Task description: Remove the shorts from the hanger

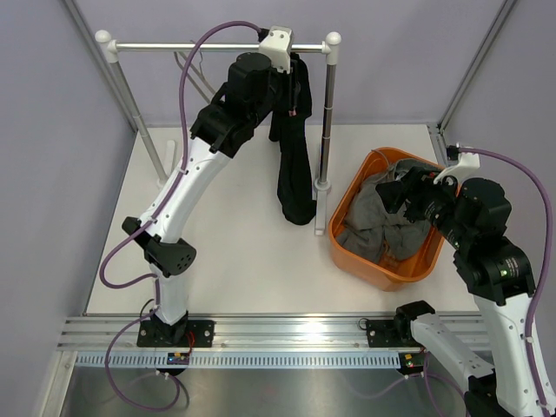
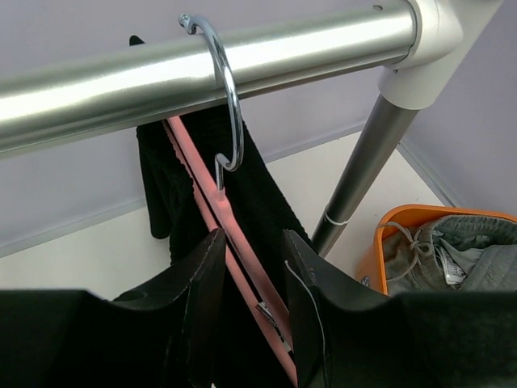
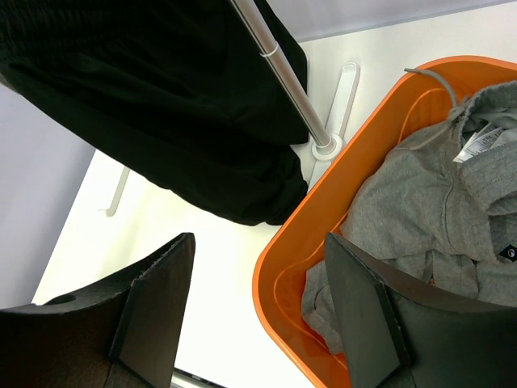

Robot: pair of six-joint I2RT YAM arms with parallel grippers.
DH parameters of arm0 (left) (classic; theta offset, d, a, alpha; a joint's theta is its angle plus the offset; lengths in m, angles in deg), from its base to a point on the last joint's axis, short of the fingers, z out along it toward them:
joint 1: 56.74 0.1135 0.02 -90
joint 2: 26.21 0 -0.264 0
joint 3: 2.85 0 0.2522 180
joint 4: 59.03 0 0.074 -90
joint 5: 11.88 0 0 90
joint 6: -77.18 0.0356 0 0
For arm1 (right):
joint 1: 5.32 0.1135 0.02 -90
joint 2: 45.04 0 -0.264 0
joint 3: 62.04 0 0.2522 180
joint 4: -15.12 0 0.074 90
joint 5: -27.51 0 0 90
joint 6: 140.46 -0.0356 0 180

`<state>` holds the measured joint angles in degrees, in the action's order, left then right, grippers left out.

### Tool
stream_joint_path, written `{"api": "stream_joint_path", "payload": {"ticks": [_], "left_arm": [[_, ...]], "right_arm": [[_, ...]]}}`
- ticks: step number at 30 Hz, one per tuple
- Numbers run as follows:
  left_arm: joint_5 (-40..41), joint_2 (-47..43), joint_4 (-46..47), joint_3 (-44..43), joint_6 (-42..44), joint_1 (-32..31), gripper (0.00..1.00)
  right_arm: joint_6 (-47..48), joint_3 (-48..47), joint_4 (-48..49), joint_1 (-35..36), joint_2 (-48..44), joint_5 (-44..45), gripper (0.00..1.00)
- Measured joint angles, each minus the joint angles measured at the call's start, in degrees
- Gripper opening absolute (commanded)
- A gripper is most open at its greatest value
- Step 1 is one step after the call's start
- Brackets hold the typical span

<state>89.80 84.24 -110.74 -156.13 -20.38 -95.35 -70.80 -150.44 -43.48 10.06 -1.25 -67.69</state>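
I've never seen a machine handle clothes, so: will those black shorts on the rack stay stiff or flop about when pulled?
Probably floppy: the black shorts hang in long limp folds from the pink hanger. Likely light, since the thin hook carries them. The hook only rests over the rail, so a tug may swing the hanger.

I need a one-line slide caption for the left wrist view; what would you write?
Left gripper straddles the pink hanger, whose chrome hook sits on the rail, black shorts behind.
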Motion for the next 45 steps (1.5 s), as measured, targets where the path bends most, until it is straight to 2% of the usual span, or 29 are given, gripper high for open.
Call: {"api": "stream_joint_path", "payload": {"ticks": [8,9,10,22,32,40,45], "left_arm": [[0.3,0.3,0.1,-0.1,-0.1,-0.3,0.42],[0.7,0.3,0.2,-0.1,0.0,-0.5,0.48],[1.2,0.3,0.5,0.0,0.2,-0.9,0.48],[14.6,1.2,8.5,3.9,0.9,-6.0,0.49],[24.7,1.5,11.4,6.8,1.3,-6.3,0.42],[28.1,-1.7,13.2,14.5,1.6,-6.3,0.41],[28.2,-4.0,13.3,14.9,2.2,-6.3,0.44]], "right_arm": [[0.0,0.0,0.4,0.0,0.5,0.0,0.73],[0.0,0.0,0.5,0.0,0.6,0.0,0.73],[0.0,0.0,0.5,0.0,0.7,0.0,0.73],[0.0,0.0,0.8,0.0,1.4,0.0,0.73],[0.5,0.0,0.8,0.0,1.4,0.0,0.74],[0.5,0.1,0.9,0.0,1.2,0.0,0.74],[0.5,0.3,0.9,0.0,1.1,-0.3,0.74]]}}
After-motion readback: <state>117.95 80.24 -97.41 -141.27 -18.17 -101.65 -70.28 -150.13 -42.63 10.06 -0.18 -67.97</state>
